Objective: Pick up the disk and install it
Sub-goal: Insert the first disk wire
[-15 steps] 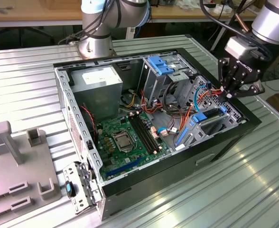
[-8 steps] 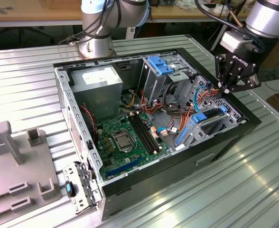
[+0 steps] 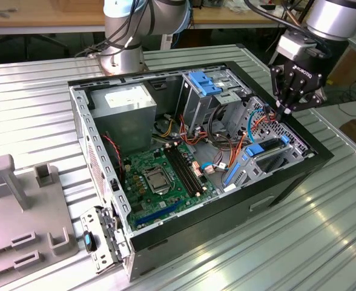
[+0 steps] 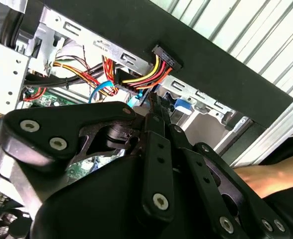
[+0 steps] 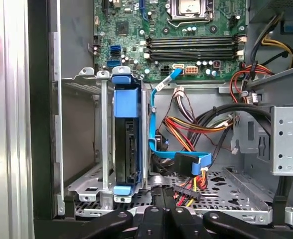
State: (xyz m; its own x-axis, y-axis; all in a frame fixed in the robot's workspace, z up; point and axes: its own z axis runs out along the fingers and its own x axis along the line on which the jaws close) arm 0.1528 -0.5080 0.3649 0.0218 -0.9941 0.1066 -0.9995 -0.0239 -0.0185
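Note:
The disk (image 5: 125,142), a dark drive in a bright blue carrier frame, stands on edge inside the metal drive cage (image 5: 81,149) of the open computer case. In the exterior view the disk's blue frame (image 3: 255,148) shows near the case's right wall. My gripper (image 3: 286,109) hangs just above that wall, beyond the cage, with nothing visibly held. Its black fingers (image 5: 164,209) are shut together close to a black power connector (image 5: 187,191) with yellow and red wires. The fingertips (image 4: 155,107) sit below that same connector (image 4: 165,59) in the second wrist view.
A green motherboard (image 3: 163,173) covers the case floor. Loose blue cables (image 5: 179,159) and bundled wires lie beside the cage. A person's hand (image 4: 256,179) rests outside the case wall. A grey fixture (image 3: 26,206) stands on the ribbed table at the exterior view's left.

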